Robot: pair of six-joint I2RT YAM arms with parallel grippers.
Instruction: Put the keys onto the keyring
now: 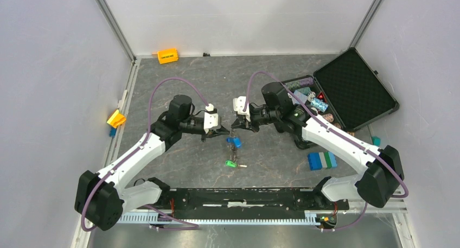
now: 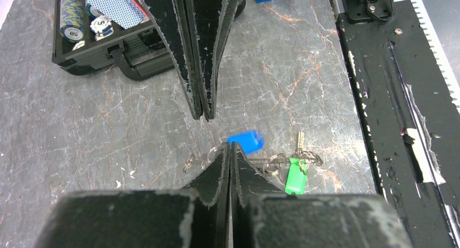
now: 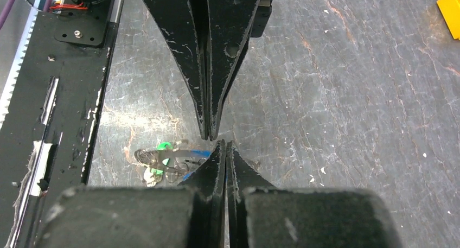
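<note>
Left gripper (image 2: 228, 148): I read the jaws as closed flat together, tip pointing at the other arm's tip. I cannot tell whether anything thin is pinched between them.
Right gripper (image 3: 225, 146): jaws likewise pressed together, tip just short of the left one, the two nearly nose to nose above the middle of the surface (image 1: 179, 166).
Blue-tagged key (image 2: 245, 141): the tag shows blurred just beside the left tip, right under the meeting point of the two arms. I cannot tell whether it hangs or lies flat.
Green-tagged key (image 2: 296, 176): lying on the surface nearer the arm bases, apart from both tips, with a bare silver key blade just beside it.
Keyring (image 2: 274, 162): I see thin silvery loops on the surface between the blue tag and the green tag, touching the green-tagged key's end. The outline is too fine to trace in full.
Black case (image 1: 355, 88): open at the far right, lid laid back, striped chips in the tray.
Blue blocks (image 1: 321, 160): on the surface near the right arm.
Orange block (image 1: 167, 55): by the far wall.
Yellow block (image 1: 116, 118): at the left edge.
</note>
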